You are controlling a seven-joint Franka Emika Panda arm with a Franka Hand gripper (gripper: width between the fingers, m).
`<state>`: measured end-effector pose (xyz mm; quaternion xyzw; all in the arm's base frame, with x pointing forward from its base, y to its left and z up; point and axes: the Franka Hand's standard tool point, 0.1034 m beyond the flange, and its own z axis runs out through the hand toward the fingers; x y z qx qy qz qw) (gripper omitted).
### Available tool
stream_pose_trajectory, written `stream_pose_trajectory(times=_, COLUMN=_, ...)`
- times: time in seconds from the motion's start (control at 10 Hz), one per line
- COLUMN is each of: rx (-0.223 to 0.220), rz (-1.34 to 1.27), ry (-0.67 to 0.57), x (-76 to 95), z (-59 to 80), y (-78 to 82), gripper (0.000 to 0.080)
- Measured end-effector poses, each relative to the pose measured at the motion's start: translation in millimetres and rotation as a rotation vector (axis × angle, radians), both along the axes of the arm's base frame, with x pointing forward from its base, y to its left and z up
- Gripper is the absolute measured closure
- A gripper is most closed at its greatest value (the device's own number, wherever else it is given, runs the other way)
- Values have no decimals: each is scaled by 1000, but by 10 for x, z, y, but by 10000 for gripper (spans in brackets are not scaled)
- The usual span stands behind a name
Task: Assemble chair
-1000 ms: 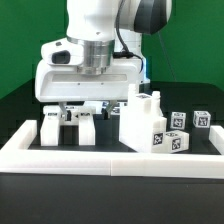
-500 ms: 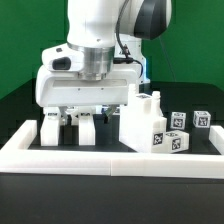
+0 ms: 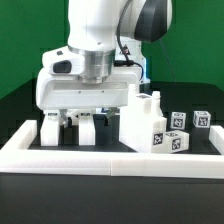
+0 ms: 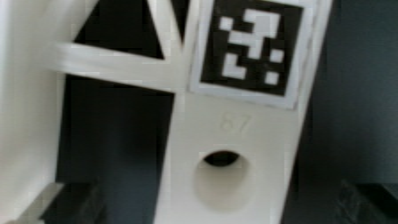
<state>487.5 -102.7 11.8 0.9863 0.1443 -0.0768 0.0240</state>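
While the jaws hang wide open, gripping nothing, over a tagged piece [image 4: 240, 150], a tall chair block [image 3: 148, 122] stands beside.

Exterior view: robot arm [image 3: 100, 30] is cut off by the top edge. Gripper [image 3: 82, 116] fingertips show beside the small chair pieces [image 3: 85, 127], but contact cannot be told. Border wall [image 3: 110, 160] hides the foot of the chair block [image 3: 145, 125]. Small cubes [image 3: 178, 120]: markings too small to read. Wrist view is blurred; the tagged white piece [image 4: 240, 140] runs out of frame, and its tag [image 4: 258, 45] is clipped at the edge.
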Motion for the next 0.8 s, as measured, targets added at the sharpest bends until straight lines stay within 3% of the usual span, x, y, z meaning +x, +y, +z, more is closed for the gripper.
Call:
stream_pose_trajectory(times=0.4, rx=-1, rz=0, ry=12, x=-38, z=-54, y=-5, gripper=180)
stream_pose_trajectory(times=0.6, rx=-1, rz=1, ry=13, x=-39, z=-53, y=-5, gripper=515)
stream_pose_trajectory(times=0.8, rx=-1, rz=0, ry=13, x=-39, z=-51, y=-8, gripper=513)
